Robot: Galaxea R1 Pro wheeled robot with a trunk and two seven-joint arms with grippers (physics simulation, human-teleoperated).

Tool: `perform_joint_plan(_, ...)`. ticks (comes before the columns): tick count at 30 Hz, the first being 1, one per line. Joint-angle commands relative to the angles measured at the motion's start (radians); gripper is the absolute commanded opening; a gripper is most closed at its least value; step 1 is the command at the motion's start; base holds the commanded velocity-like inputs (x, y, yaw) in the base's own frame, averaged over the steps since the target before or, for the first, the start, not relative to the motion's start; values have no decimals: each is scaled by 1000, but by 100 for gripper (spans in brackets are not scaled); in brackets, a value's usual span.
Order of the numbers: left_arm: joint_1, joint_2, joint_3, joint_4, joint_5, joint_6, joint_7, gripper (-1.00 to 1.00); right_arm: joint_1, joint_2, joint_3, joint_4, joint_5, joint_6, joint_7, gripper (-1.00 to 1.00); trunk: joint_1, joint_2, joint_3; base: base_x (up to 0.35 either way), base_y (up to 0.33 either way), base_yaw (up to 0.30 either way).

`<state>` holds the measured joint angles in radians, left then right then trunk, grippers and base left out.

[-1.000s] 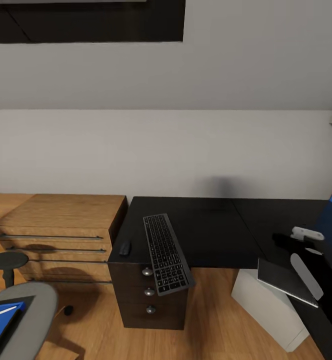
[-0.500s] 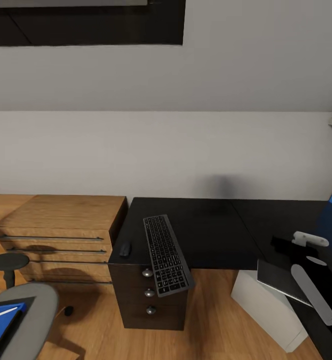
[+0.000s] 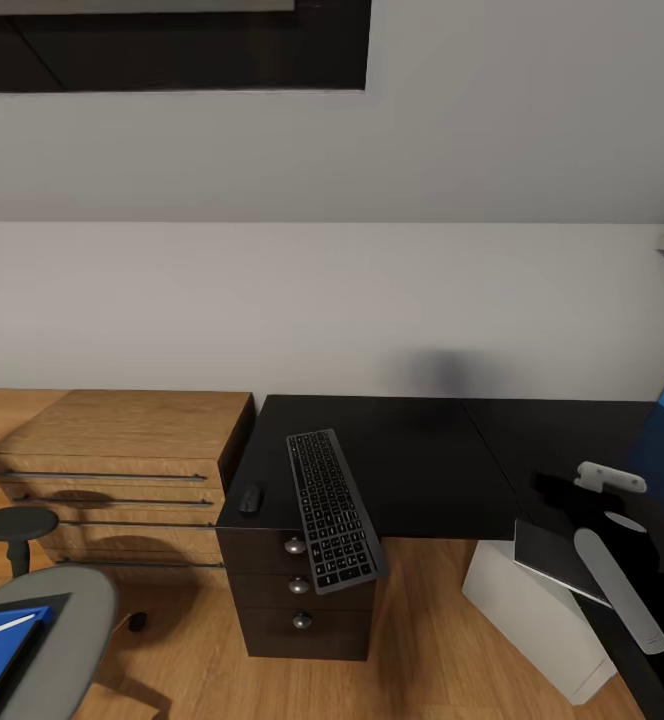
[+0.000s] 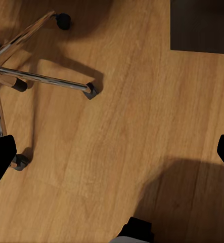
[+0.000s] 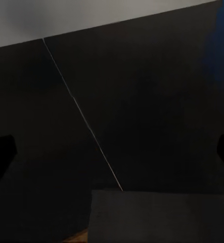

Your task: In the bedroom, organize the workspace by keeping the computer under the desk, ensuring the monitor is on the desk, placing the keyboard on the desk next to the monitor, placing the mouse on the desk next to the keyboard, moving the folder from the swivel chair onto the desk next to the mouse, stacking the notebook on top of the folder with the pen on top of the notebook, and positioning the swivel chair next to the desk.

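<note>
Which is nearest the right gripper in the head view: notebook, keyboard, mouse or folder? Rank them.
From the right gripper:
1. Notebook, at the gripper, over the desk's edge.
2. Keyboard, mid-desk, overhanging the front.
3. Mouse, left of the keyboard.
4. Folder, on the chair, far left.

The keyboard [image 3: 334, 510] is laid on the desk [image 3: 422, 450], overhanging its front edge above the drawers [image 3: 297, 585]. The mouse [image 3: 250, 497] is set just left of the keyboard. The notebook [image 3: 562, 560] is seen far right of the keyboard, the computer [image 3: 532, 620] below it.
</note>
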<state>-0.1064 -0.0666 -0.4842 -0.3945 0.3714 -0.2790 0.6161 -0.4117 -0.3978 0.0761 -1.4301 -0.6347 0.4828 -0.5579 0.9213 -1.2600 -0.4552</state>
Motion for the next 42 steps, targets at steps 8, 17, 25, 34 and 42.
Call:
perform_joint_plan(8,-1,1,-8,0,11,-6,5,100,6,28,2,-27,-7,2,-11,100,0,-1,-1,-53,42,-52)
perform_joint_plan(17,-1,1,-8,0,11,-6,5,100,7,57,2,-26,-6,1,-25,100,0,-1,-1,-255,204,-189)
perform_joint_plan(25,-1,1,-8,0,11,-6,5,100,7,72,2,-25,-6,0,-32,100,0,-1,-2,-262,218,-166)
perform_joint_plan(34,-1,-1,-11,-1,8,-6,5,100,7,73,1,-20,-6,-17,-33,100,0,-1,-2,-118,97,-14)
perform_joint_plan(42,-1,-4,-11,-128,8,23,2,100,8,73,-13,-21,-70,-35,-30,100,0,-1,-2,0,0,0)
